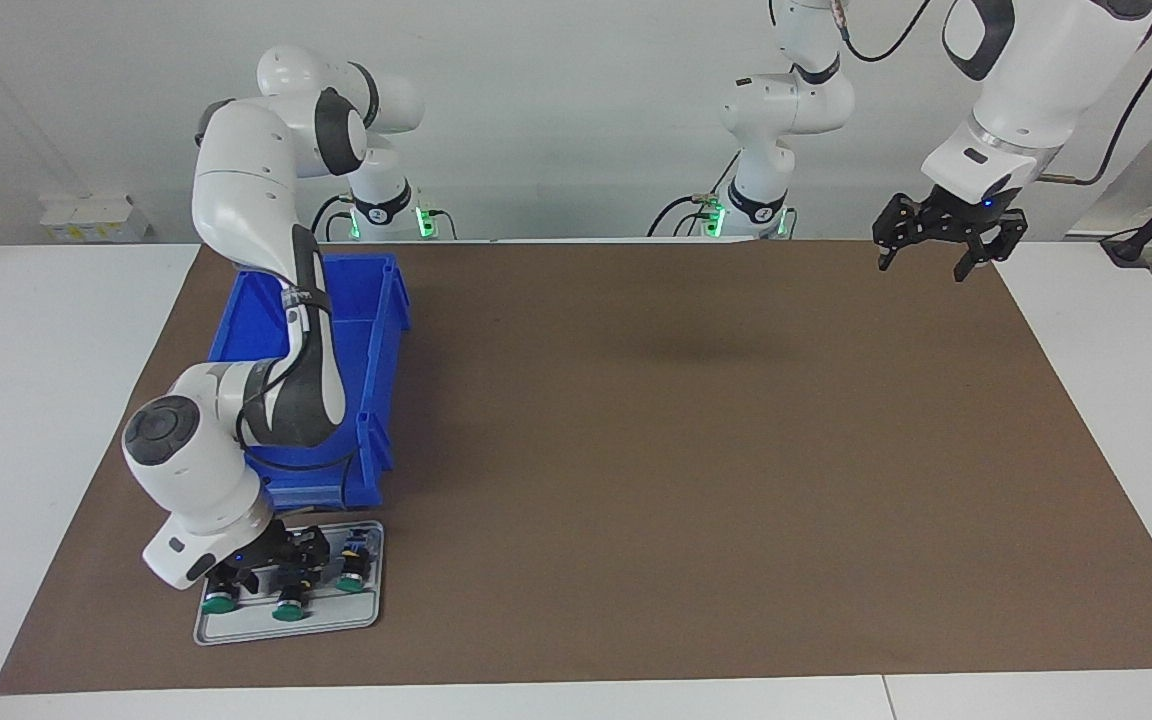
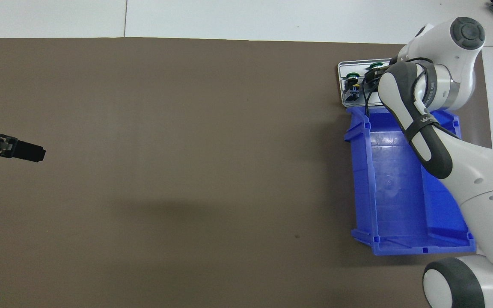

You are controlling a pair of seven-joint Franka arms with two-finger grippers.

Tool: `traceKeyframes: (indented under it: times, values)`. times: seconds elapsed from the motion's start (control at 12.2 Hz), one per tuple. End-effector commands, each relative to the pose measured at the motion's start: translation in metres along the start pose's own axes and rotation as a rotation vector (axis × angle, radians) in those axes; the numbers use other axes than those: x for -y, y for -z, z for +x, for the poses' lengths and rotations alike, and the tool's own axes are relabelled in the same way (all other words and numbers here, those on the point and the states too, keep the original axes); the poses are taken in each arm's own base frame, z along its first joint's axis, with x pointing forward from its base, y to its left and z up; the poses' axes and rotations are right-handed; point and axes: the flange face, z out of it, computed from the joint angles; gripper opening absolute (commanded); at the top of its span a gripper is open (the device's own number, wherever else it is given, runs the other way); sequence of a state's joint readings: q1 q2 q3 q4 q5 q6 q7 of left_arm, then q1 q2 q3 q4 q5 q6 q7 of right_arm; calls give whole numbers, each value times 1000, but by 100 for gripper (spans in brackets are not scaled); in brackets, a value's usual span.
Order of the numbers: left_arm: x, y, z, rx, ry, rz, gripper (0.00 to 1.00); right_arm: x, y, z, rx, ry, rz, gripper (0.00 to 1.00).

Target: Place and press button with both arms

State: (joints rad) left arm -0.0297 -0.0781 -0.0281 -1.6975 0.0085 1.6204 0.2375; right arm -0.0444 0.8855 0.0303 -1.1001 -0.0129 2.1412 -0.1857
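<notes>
Three green-capped buttons lie in a grey tray (image 1: 286, 632) at the right arm's end of the table: one toward the table's end (image 1: 220, 600), a middle one (image 1: 288, 608) and one nearest the table's middle (image 1: 354, 578). My right gripper (image 1: 281, 568) has come over the blue bin and is down in the tray at the middle button. In the overhead view two buttons show (image 2: 351, 77) (image 2: 375, 66), with the right gripper (image 2: 368, 77) at the right-hand one; the arm hides the rest. My left gripper (image 1: 924, 265) waits open and empty, high over the left arm's end of the mat (image 2: 37, 153).
A blue bin (image 1: 376, 330) (image 2: 396, 192), with nothing showing in it, stands right beside the tray (image 2: 345, 102), nearer to the robots, and the right arm passes over it. A brown mat (image 1: 686, 450) covers the table between the two arms.
</notes>
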Motion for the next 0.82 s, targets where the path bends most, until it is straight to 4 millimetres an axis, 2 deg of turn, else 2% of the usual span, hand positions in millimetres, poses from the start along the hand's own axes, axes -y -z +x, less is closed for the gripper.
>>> traceKeyframes:
  times: [0.0, 0.08, 0.25, 0.33, 0.41, 0.57, 0.74]
  values:
    - [1, 0, -6, -15, 12, 6, 100, -1, -2, 2, -32, 19, 10, 77]
    - [0, 0, -6, -15, 10, 6, 100, -1, -2, 1, -24, 20, 10, 63]
    - [0, 0, -6, -15, 10, 5, 100, 0, 0, 1, -20, 16, 16, 3]
    - [1, 0, -6, -15, 12, 6, 100, -1, 4, 2, -26, 17, 15, 0]
    - [1, 0, -6, -15, 12, 6, 100, 3, 17, 5, -42, 13, 18, 0]
    - [0, 0, -6, -15, 10, 6, 100, 14, 50, 7, -38, -33, 23, 0]
    - [1, 0, -6, -15, 12, 6, 100, 24, 87, 3, -47, -153, 18, 0]
